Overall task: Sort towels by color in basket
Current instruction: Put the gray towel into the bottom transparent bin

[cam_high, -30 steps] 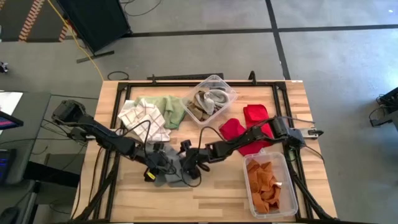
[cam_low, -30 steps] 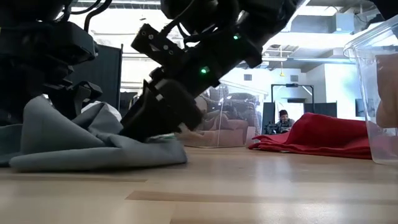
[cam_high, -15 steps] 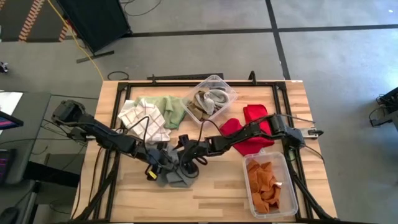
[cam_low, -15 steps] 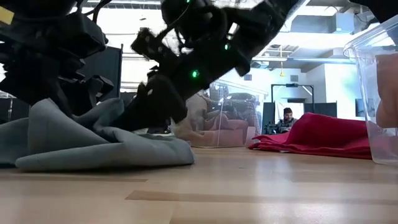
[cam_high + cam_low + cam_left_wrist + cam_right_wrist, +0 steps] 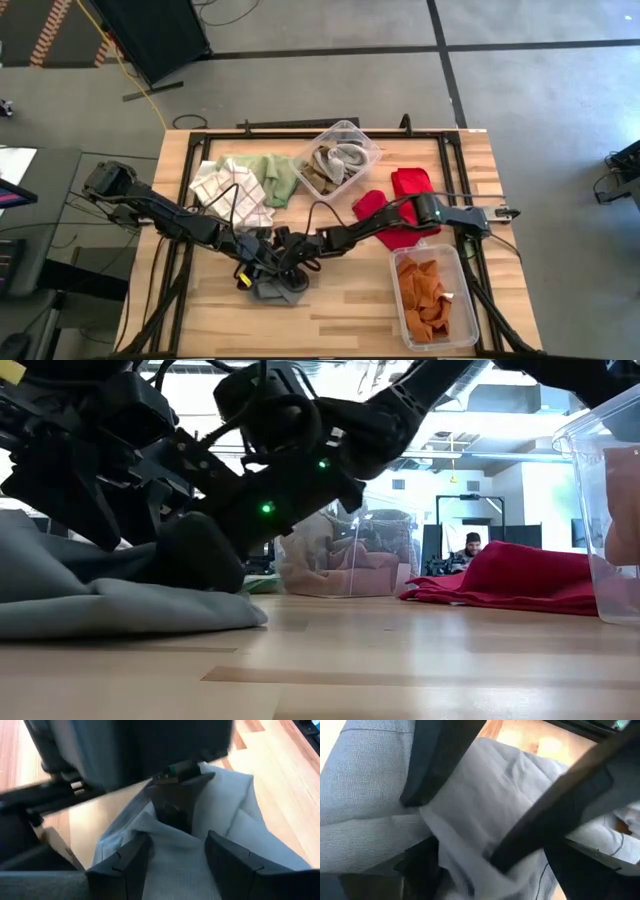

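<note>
Between the two pincers, at the front middle of the table (image 5: pixel 330 320), lies the grey towel (image 5: pixel 272 288), and both arms have closed in on it. Over the last second the right gripper (image 5: pixel 287 262) has slid further across the table toward the left arm, so it now hangs right over the cloth with its fingers spread wide and clasping nothing, though fabric bunches between them in the right wrist view. The left gripper (image 5: pixel 254 266), just beside it, has its fingers (image 5: pixel 122 865) half parted, straddling a fold of grey cloth; whether they truly pinch it cannot be told. The towel has been gathered and bunched up a little, so my judgement is that a pick or handover of the grey piece is under way, not finished.

Behind the pincers on the left arm's side lie the white-checked towel (image 5: pixel 232 192) and the pale green towel (image 5: pixel 277 175), loose on the wood. Further back stands a clear bin (image 5: pixel 370 148) holding tan and grey cloths. Out along the right arm, two red towels (image 5: pixel 410 185) lie unsorted, and nearest that arm's base a second clear tub (image 5: pixel 462 300) holds rust orange towels (image 5: pixel 422 298).
</note>
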Action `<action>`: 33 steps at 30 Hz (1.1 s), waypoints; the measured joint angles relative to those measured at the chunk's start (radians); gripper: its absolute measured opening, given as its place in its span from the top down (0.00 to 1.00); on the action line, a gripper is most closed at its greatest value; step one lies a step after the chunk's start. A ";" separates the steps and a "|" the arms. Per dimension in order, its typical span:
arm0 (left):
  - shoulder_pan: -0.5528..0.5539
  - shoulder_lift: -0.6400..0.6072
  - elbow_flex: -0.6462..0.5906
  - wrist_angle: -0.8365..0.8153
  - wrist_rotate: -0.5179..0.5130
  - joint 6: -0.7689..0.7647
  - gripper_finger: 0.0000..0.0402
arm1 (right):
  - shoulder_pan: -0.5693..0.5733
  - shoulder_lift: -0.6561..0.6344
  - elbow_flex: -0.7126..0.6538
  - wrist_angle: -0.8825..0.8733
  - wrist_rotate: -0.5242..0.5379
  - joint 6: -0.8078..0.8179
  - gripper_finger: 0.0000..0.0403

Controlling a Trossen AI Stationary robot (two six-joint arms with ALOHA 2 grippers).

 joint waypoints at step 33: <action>-0.149 -0.304 0.110 -0.462 -0.172 -0.080 0.54 | 0.069 -0.243 0.023 -0.588 0.324 0.006 0.90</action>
